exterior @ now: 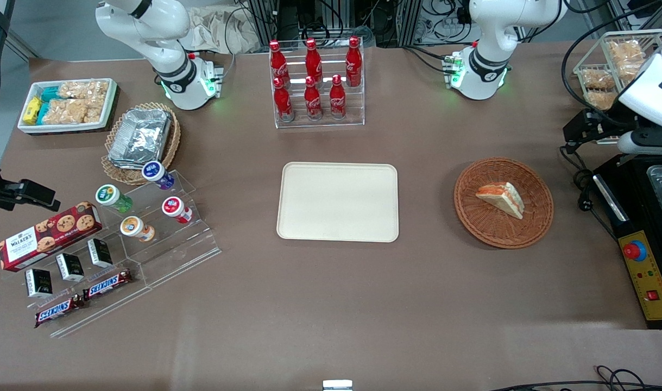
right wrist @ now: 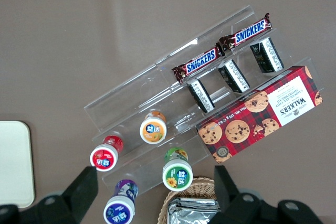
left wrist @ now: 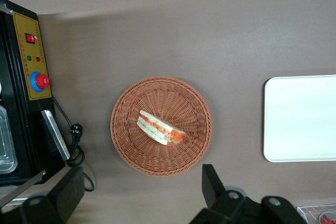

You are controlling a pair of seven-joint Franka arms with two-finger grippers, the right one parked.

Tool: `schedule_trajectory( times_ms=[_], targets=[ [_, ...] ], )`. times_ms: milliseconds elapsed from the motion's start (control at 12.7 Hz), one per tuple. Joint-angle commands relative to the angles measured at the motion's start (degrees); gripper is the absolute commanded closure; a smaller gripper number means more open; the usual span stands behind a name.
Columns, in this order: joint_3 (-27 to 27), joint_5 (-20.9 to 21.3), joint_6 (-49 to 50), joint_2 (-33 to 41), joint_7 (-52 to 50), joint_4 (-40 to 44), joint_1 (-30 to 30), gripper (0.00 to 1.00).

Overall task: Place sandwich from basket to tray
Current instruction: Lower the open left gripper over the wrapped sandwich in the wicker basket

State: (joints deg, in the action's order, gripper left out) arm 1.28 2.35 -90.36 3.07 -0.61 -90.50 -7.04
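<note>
sandwich (left wrist: 160, 127) lies flat in middle of basket (left wrist: 126, 145), filling edge exposed, so easy to grasp from above. gripper (left wrist: 142, 195) hangs high over basket rim, fingers (left wrist: 214, 184) spread wide, holding nothing. tray (exterior: 337, 201) near, bare, ready to receive.

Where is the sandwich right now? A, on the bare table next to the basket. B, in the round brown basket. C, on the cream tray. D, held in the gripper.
B: the sandwich lies inside the basket, the tray has nothing on it, and the gripper hangs open above the basket's rim, touching nothing.
</note>
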Motion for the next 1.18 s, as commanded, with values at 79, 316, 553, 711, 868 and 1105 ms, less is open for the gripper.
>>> schedule_trajectory(
  times_ms=[79, 316, 553, 711, 868, 1105],
  targets=[
    [0.0, -0.3, 1.5, -1.3, -0.7, 2.0, 0.2, 0.00],
    [-0.1, -0.6, 2.7, -1.2, -12.9, 1.1, 0.2, 0.00],
    [0.0, -3.9, 2.6, -0.7, -35.2, -2.1, 0.2, 0.00],
    [0.0, -3.5, 1.6, 0.2, -40.3, -6.2, 0.2, 0.00],
    [0.0, -3.2, -1.8, 1.8, -46.9, -11.5, 0.2, 0.00],
    [0.0, -3.1, -11.6, 4.3, -53.2, -22.7, 0.2, 0.00]
  ],
)
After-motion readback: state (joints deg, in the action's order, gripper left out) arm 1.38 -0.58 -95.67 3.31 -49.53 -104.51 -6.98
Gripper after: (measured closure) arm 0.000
